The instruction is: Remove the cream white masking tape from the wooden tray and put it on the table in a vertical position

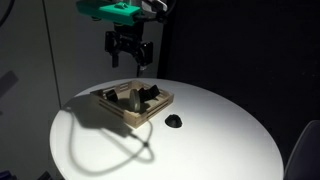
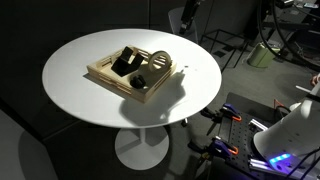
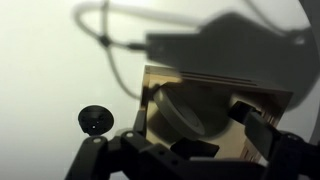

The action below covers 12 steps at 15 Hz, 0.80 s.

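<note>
The cream white masking tape (image 3: 185, 110) leans tilted in the wooden tray (image 3: 215, 79), in the arm's shadow. In both exterior views the tape (image 1: 127, 98) (image 2: 157, 59) rests among dark objects in the tray (image 1: 120, 113) (image 2: 105, 76). The tray sits on the round white table (image 1: 210, 140) (image 2: 80, 100). My gripper (image 1: 131, 60) hangs open and empty well above the tray. In the wrist view its fingers (image 3: 200, 140) frame the tape from above.
A small black lump (image 1: 174, 121) (image 3: 96, 120) lies on the table beside the tray. Dark objects (image 2: 126, 62) share the tray with the tape. A cable's shadow loops over the table (image 1: 110, 145). Equipment and cables crowd the floor (image 2: 270, 130) past the table.
</note>
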{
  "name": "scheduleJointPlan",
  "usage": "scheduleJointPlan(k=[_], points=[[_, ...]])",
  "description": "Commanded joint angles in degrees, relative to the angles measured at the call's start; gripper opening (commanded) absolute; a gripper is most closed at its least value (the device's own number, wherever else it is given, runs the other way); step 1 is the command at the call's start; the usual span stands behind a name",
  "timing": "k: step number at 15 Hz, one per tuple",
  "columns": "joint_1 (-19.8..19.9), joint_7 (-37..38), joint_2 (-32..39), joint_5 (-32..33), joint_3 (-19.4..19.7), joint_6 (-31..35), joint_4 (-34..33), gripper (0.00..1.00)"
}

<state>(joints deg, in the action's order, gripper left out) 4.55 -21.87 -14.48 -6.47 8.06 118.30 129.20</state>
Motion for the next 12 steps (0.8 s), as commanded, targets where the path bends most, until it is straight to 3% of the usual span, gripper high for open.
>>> scheduleJointPlan(k=[1,6,12], points=[[-0.8,-10.7,3.4,0.4,2.3,-4.2,-5.0,1.0],[-0.4,-23.9,6.6,-1.0,3.3,-1.3,-6.3,1.0],[0.2,-34.2,9.7,-3.1,2.9,2.4,-6.5,1.0]])
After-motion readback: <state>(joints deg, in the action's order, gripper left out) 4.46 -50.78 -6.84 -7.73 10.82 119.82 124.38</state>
